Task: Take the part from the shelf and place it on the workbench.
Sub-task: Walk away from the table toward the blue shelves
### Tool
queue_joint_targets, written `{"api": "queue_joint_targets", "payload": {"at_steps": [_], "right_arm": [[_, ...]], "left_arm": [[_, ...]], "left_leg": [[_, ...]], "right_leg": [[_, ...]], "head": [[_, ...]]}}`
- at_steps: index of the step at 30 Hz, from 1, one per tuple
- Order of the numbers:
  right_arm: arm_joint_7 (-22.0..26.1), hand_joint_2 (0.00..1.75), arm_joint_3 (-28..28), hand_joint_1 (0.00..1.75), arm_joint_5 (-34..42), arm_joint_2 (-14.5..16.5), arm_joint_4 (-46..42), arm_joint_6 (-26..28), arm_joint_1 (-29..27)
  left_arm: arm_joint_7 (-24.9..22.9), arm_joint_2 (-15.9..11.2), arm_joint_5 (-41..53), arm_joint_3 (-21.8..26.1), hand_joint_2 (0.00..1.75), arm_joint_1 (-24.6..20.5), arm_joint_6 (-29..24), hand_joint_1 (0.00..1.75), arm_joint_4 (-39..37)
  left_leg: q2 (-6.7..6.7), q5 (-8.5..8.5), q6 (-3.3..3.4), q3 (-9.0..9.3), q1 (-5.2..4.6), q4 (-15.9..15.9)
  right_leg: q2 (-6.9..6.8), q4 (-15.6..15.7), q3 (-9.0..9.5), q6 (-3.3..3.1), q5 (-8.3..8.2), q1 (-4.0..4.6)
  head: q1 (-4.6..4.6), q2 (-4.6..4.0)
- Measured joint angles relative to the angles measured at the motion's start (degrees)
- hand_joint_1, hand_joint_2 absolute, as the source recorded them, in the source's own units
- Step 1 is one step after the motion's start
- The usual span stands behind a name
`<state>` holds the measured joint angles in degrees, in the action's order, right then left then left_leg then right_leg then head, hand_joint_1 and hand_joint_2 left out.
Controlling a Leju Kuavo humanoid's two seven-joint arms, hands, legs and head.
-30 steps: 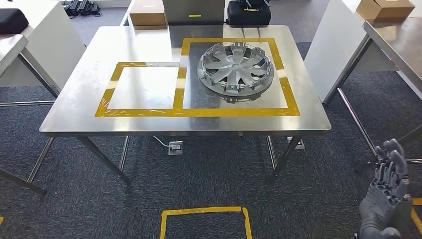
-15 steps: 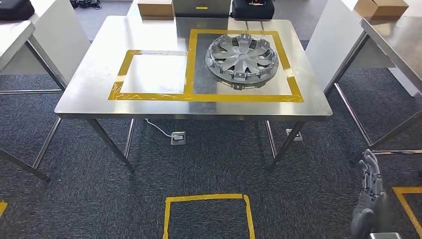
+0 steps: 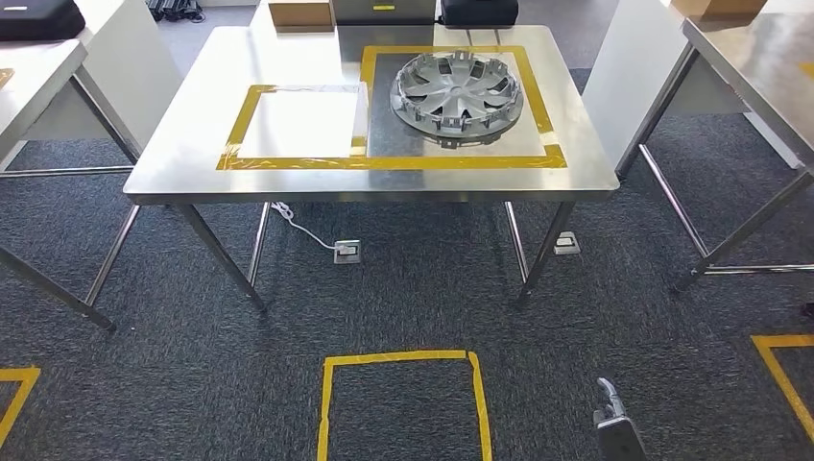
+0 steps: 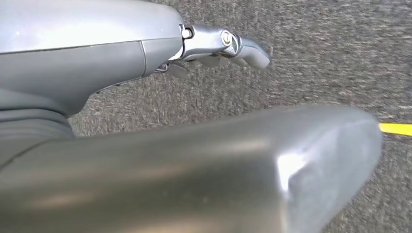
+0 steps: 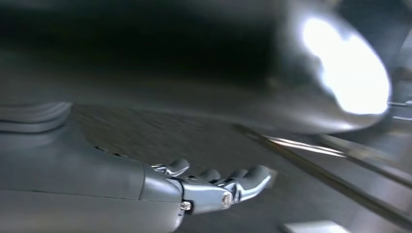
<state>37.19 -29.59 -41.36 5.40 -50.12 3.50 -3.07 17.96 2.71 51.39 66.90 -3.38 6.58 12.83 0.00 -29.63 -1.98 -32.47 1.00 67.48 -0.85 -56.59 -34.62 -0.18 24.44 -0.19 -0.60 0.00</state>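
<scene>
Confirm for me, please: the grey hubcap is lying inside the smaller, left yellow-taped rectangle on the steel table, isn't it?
Not quite. In the head view the grey hubcap lies inside the larger, right yellow-taped rectangle on the steel table; the smaller left yellow-taped rectangle holds nothing.

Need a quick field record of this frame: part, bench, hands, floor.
part: grey plastic hubcap, lying inside the larger yellow tape rectangle
bench: steel workbench, with a smaller yellow tape rectangle to the left of the hubcap
left hand: holds nothing, hanging over the dark grey carpet
right hand: holds nothing, fingers extended; picture blurred
floor: yellow tape square on the carpet in front of the bench
task state: part already on the bench
</scene>
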Motion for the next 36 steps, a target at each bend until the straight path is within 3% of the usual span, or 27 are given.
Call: {"api": "queue_joint_targets", "payload": {"at_steps": [2, 4, 6, 7, 10, 11, 12, 13, 15, 17, 18, 20, 23, 26, 28, 30, 32, 36], "right_arm": [[-1.1, 0.00, -1.3, 0.00, -0.9, -1.0, 9.4, 0.5, 1.8], [-3.5, 0.00, -2.0, 0.00, -1.8, -1.7, 16.6, 0.0, 2.9], [-7.7, 0.00, -2.2, 0.00, -2.8, -2.2, 22.5, -1.6, 3.5], [-9.7, 0.00, -2.3, 0.00, -3.3, -2.3, 25.0, -2.7, 3.4], [-14.7, 0.00, -2.5, 0.00, -4.6, -2.4, 30.5, -5.5, 3.3], [-16.7, 0.00, -2.5, 0.00, -5.1, -2.3, 31.8, -6.4, 3.4], [-18.9, 0.00, -2.5, 0.00, -5.5, -2.3, 32.9, -7.5, 3.4], [-21.2, 0.00, -2.5, 0.00, -5.8, -2.2, 33.8, -8.4, 3.4], [-24.9, 0.00, -2.5, 0.00, -5.9, -2.1, 35.2, -9.9, 3.5], [-26.7, 0.00, -2.5, 0.00, -5.9, -2.0, 36.0, -10.6, 3.7], [-27.5, 0.00, -2.5, 0.00, -5.8, -2.0, 36.3, -10.9, 3.9], [-30.6, 0.00, -2.9, 0.00, -5.3, -2.0, 36.8, -11.8, 4.3], [-38.3, 0.00, -4.2, 0.00, -3.8, -2.0, 37.2, -13.5, 4.3], [-41.5, 0.00, -5.7, 0.00, -3.0, -2.2, 37.4, -14.4, 4.3], [-41.8, 0.00, -6.3, 0.00, -2.9, -2.2, 37.5, -14.6, 4.3], [-42.0, 0.87, -6.8, 0.00, -2.8, -2.2, 37.5, -14.7, 4.4], [-42.9, 1.75, -7.4, 0.00, -2.2, -2.3, 37.6, -14.8, 4.4], [-44.1, 1.75, -8.9, 0.00, -0.6, -2.3, 37.7, -15.1, 4.5]], "left_arm": [[0.3, -0.1, 0.2, 0.0, 0.00, -0.3, 0.1, 0.00, 0.0], [0.6, -0.1, 0.5, 0.0, 0.00, -0.3, 0.1, 0.00, 0.0], [0.8, 0.0, 0.7, 0.0, 0.00, -0.3, 0.3, 0.00, -0.1], [1.0, 0.1, 0.8, 0.0, 0.00, -0.3, 0.5, 0.00, -0.1], [1.4, 0.2, 1.1, 0.0, 0.00, -0.2, 0.8, 0.00, -0.2], [1.4, 0.2, 1.4, 0.0, 0.00, -0.1, 0.8, 0.00, -0.2], [1.4, 0.3, 1.7, 0.0, 0.00, -0.1, 0.9, 0.00, -0.2], [1.3, 0.3, 2.0, 0.0, 0.00, -0.1, 0.9, 0.00, -0.3], [1.0, 0.4, 2.4, 0.0, 0.00, 0.0, 0.9, 0.00, -0.3], [0.8, 0.7, 2.7, 0.0, 0.00, 0.0, 0.7, 0.00, -0.4], [0.7, 0.8, 3.0, 0.0, 0.00, -0.1, 0.6, 0.00, -0.4], [0.3, 0.8, 3.6, 0.0, 0.00, -0.1, 0.1, 0.00, -0.5], [-1.5, 0.8, 3.8, 0.0, 0.00, -0.1, -1.1, 0.00, -0.5], [-2.5, 0.7, 3.7, 0.0, 0.00, 0.0, -1.9, 0.00, -0.6], [-2.6, 0.7, 3.6, 0.0, 0.87, 0.0, -1.9, 0.00, -0.6], [-2.9, 0.7, 3.6, 0.0, 1.75, 0.0, -2.0, 0.00, -0.6], [-3.5, 0.7, 3.2, 0.0, 1.75, 0.0, -2.0, 0.00, -0.6], [-4.2, 0.7, 2.6, 0.4, 1.75, 0.0, -2.0, 0.00, -0.7]], "left_leg": [[-0.22, -1.32, 0.50, 4.75, -0.12, -7.2], [-0.37, -2.49, 1.73, 5.73, -0.44, -9.6], [-0.18, -1.80, 2.89, 4.83, -0.44, -9.3], [-0.07, -1.30, 3.40, 4.29, -0.38, -9.3], [0.09, 0.43, 4.08, 2.05, -0.41, -9.3], [0.15, 1.00, 4.10, 1.23, -0.47, -9.3], [0.19, 1.55, 4.07, 0.46, -0.52, -9.3], [0.22, 2.06, 4.01, -0.24, -0.56, -9.2], [0.21, 3.02, 3.78, -1.22, -0.63, -9.2], [0.27, 3.83, 3.27, -1.75, -0.77, -9.1], [0.36, 4.21, 2.93, -1.88, -0.76, -9.2], [0.56, 4.56, 2.54, -2.00, -0.71, -9.4], [0.57, 4.75, 3.08, -2.12, -0.71, -9.9], [0.44, 6.09, 2.43, -2.12, -0.58, -10.5], [0.38, 6.54, 2.09, -2.12, -0.55, -10.7], [0.32, 6.82, 1.74, -2.13, -0.49, -10.8], [0.31, 6.90, 1.65, -2.14, -0.44, -10.8], [0.30, 6.93, 1.59, -2.20, -0.43, -10.8]], "right_leg": [[-0.06, -1.2, -1.26, 0.67, -0.63, 0.02], [-0.04, -1.6, -1.63, 1.29, -1.42, 0.12], [0.13, -1.9, -1.95, 1.97, -1.26, -0.02], [0.22, -2.9, -2.40, 2.31, 0.27, -0.13], [0.37, -12.1, -4.89, 3.01, 8.60, -0.28], [0.38, -15.4, -5.44, 3.07, 10.00, -0.28], [0.38, -17.6, -5.36, 3.02, 9.88, -0.27], [0.40, -18.0, -4.45, 2.86, 8.55, -0.25], [0.42, -12.8, 0.35, 2.13, 5.41, -0.08], [0.40, -4.1, 6.27, 1.19, 5.79, 0.30], [0.39, -1.2, 8.01, 0.85, 6.60, 0.51], [0.39, 0.8, 8.62, 0.65, 7.12, 0.71], [0.38, 1.1, 8.29, 0.45, 6.48, 0.76], [0.35, 0.8, 7.85, -0.15, 6.06, 0.90], [0.30, 0.7, 7.68, -0.34, 5.91, 0.94], [0.28, 0.6, 7.60, -0.47, 5.83, 1.01], [0.28, 0.6, 7.58, -0.52, 5.80, 1.06], [0.28, 0.6, 7.51, -0.52, 5.80, 1.07]], "head": [[0.03, 0.00], [-0.01, 0.00], [0.00, 0.00], [-0.07, 0.00], [-0.37, 0.00], [-0.39, 0.00], [-0.39, 0.00], [-0.39, 0.00], [-0.40, 0.00], [-0.39, 0.00], [-0.41, 0.00], [-0.45, 0.00], [-0.42, 0.00], [-0.31, 0.00], [-0.27, 0.00], [-0.26, 0.00], [-0.26, 0.00], [-0.27, 0.00]]}}
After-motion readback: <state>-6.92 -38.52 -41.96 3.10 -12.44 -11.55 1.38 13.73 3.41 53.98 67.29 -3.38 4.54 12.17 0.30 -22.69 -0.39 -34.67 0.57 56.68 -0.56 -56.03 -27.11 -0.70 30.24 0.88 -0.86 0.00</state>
